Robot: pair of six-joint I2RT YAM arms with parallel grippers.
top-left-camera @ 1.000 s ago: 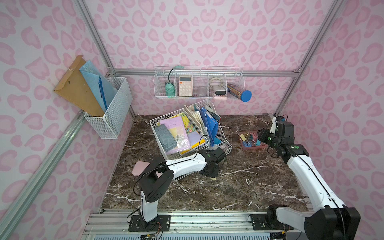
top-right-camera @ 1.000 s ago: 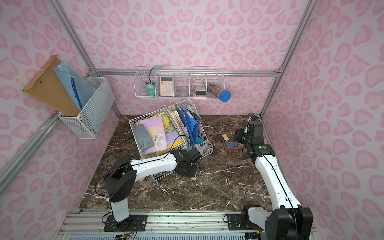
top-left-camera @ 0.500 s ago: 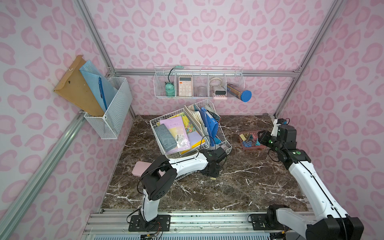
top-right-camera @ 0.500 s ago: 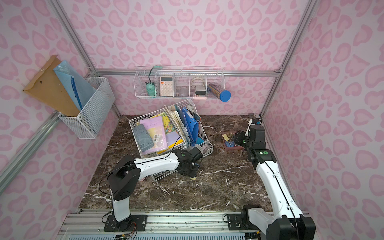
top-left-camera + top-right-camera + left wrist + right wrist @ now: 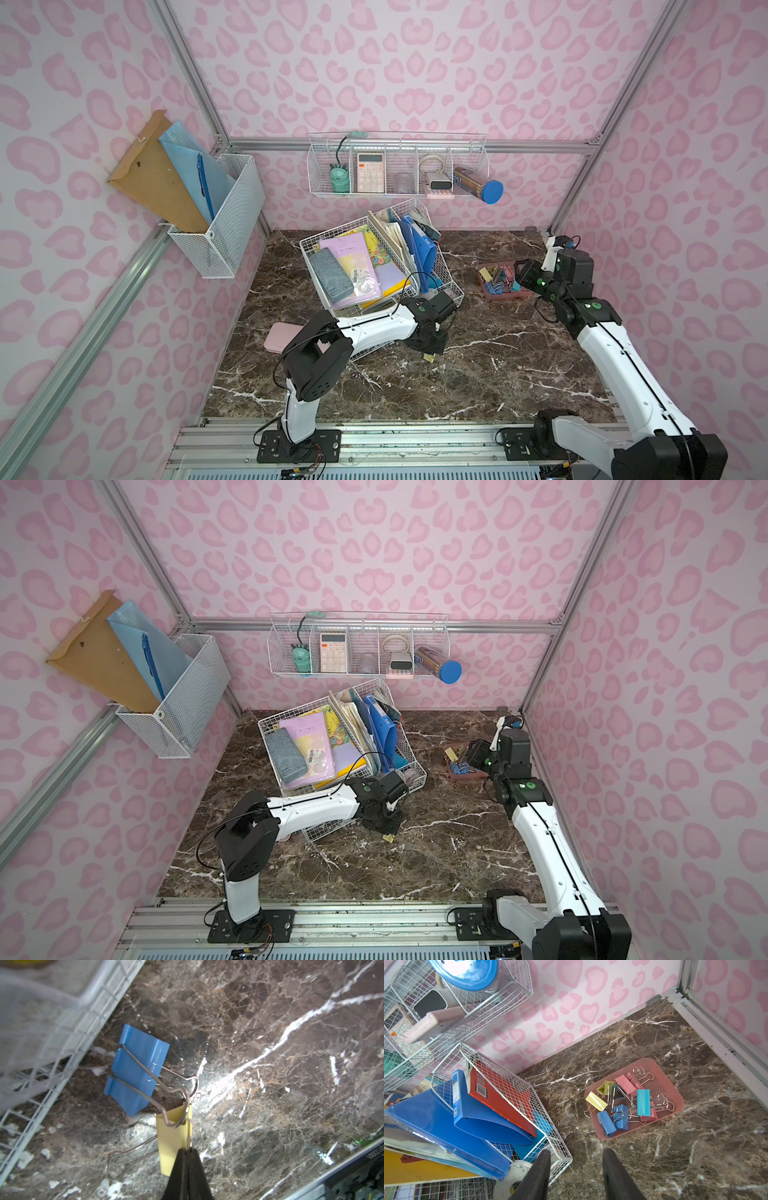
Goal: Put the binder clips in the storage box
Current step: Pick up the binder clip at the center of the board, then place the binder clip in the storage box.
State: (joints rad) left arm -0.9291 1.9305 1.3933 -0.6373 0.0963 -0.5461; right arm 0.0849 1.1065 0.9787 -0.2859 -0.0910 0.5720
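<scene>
Wrist cams tell way more than the overhead ones here. Left pincer [image 5: 188,1152] is squeezed fully shut on the edge of a yellow clip [image 5: 171,1138]. A blue clip [image 5: 137,1068] has its wire handle lying across that yellow one, just beside the wire organiser [image 5: 62,1028] on the bench [image 5: 291,1084]. In a top view the yellow clip [image 5: 429,357] is only a speck under the arm, and the blue one is hidden. Right pincer [image 5: 576,1150] has its jaws apart and is holding nothing, near the storage box [image 5: 670,1093]. That box sits toward the back right corner with the other binder clips [image 5: 623,1103] piled inside.
</scene>
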